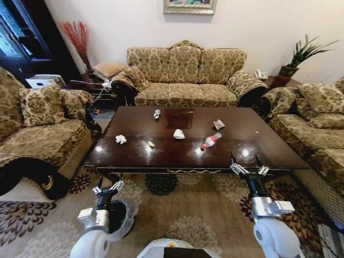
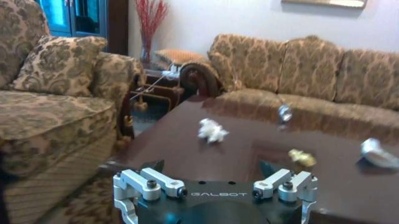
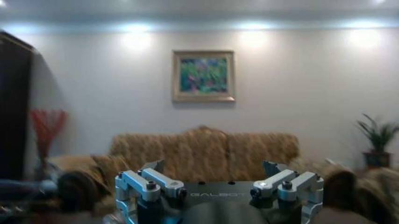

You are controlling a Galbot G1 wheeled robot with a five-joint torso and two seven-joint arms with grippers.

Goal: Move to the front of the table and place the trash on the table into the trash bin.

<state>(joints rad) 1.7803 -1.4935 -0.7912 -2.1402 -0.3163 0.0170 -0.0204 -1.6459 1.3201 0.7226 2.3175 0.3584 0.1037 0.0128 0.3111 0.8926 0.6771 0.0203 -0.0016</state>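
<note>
The dark brown table (image 1: 258, 141) stands just ahead of me, and the trash lies across it. A crumpled white tissue (image 1: 121, 139) (image 2: 212, 129) lies at the left, with a small yellowish scrap (image 1: 151, 144) (image 2: 302, 157) beside it. A second tissue (image 1: 179, 134) (image 2: 377, 154) sits mid-table, and a small clear cup (image 1: 157, 114) (image 2: 285, 112) stands farther back. To the right lie a clear bottle with a red cap (image 1: 209, 141) and a red-white wrapper (image 1: 218, 124). The trash bin (image 1: 128, 212) is on the carpet, partly hidden behind my left arm. My left gripper (image 1: 107, 188) (image 2: 212, 167) is open and empty below the table's near edge. My right gripper (image 1: 246, 164) (image 3: 212, 167) is open and empty at the near right edge.
A patterned sofa (image 1: 185, 75) stands behind the table, with an armchair (image 1: 37, 129) on the left and another sofa (image 1: 317, 123) on the right. A side table with a red plant (image 1: 80, 40) is at the back left. Carpet (image 1: 183, 204) lies between me and the table.
</note>
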